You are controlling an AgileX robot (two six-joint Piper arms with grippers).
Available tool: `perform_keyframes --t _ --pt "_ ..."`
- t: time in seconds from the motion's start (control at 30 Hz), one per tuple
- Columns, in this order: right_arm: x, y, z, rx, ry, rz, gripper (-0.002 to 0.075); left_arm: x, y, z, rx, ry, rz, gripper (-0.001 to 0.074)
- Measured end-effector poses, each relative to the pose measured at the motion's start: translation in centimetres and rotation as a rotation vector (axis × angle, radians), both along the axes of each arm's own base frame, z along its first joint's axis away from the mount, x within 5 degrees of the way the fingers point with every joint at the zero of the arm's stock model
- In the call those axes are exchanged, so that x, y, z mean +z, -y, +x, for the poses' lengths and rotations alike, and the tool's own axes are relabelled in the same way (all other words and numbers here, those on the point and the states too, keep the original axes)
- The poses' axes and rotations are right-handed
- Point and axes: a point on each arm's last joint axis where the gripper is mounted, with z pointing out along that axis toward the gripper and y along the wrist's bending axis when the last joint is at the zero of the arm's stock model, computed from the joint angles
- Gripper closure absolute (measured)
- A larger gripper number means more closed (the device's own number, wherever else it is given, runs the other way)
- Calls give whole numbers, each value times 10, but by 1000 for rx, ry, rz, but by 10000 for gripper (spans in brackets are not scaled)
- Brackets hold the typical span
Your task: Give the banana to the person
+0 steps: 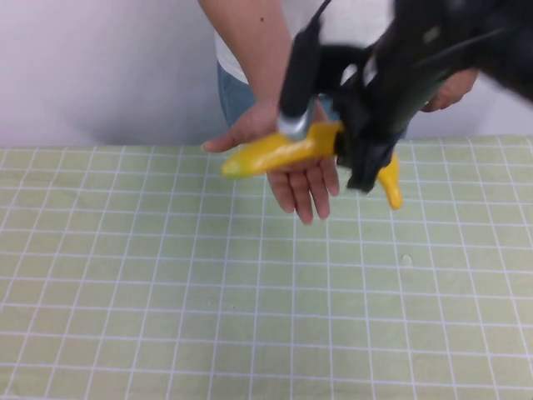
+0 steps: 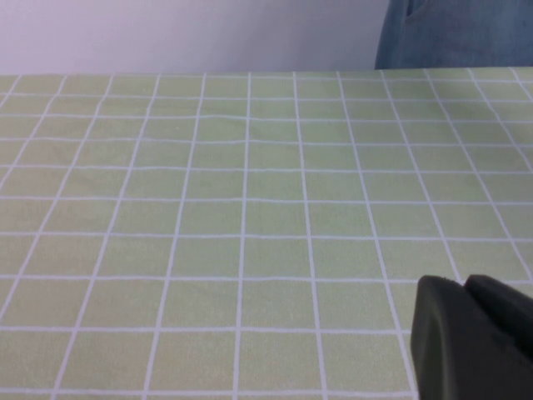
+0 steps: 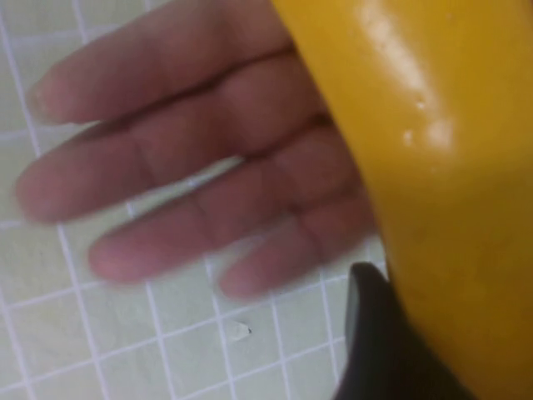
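The glossy yellow banana [image 1: 266,152] is level above the far middle of the table, over the open palm [image 1: 304,187] of the person [image 1: 250,50], who stands behind the table. My right gripper [image 1: 356,162] reaches down from the upper right and is nearly shut at the banana near its right part. In the right wrist view the banana [image 3: 441,125] fills the frame beside one dark fingertip [image 3: 375,333], with the person's fingers [image 3: 183,167] spread just beneath. My left gripper [image 2: 466,287] is out of the high view; its dark fingers lie together, empty, low over the cloth.
A green checked cloth [image 1: 208,292] covers the table, with a pale wall [image 1: 92,67] behind it. The person's other hand [image 1: 454,87] is at the upper right, behind my right arm. The person's jeans [image 2: 458,33] show in the left wrist view.
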Motion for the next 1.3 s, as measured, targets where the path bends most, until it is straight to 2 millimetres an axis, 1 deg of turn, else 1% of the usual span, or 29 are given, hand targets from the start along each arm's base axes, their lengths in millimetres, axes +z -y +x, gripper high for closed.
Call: perform_keyframes --t 0.1,0.23,0.27,0.3,0.33,0.4,0.5,0.57,0.73,0.8,0.83,0.9,0.97,1.0,1.07,1.13,1.2,1.3 --pt "-10 -12 2 23 13 -29 564 0 0 0 0 0 0 735" --pt "-11 -17 6 -5 38 21 293 0 0 0 0 0 0 735" --pt "-10 -15 6 -23 49 26 235 0 0 0 0 0 0 735" --pt "-8 -14 6 -36 58 28 194 0 0 0 0 0 0 735" --pt "-6 -13 6 -49 63 34 176 0 0 0 0 0 0 735" --pt "1 -10 3 -78 69 60 176 0 0 0 0 0 0 735" --pt "17 -4 -7 -99 80 115 176 0 0 0 0 0 0 735" --pt "33 2 -17 -97 95 159 176 0 0 0 0 0 0 735" --pt "62 15 -43 -97 75 260 177 0 0 0 0 0 0 735" --pt "73 24 -54 -121 60 291 207 0 0 0 0 0 0 735" --pt "79 29 -62 -139 57 308 257 0 0 0 0 0 0 735" --pt "92 39 -77 -172 61 334 416 0 0 0 0 0 0 735" --pt "105 51 -93 -205 59 362 663 0 0 0 0 0 0 735" --pt "110 57 -99 -223 56 380 728 0 0 0 0 0 0 735" --pt "121 70 -114 -272 55 433 732 0 0 0 0 0 0 735" --pt "129 81 -127 -309 54 474 732 0 0 0 0 0 0 735" --pt "131 91 -141 -327 46 511 732 0 0 0 0 0 0 735" --pt "118 97 -159 -318 -32 561 732 0 0 0 0 0 0 735"
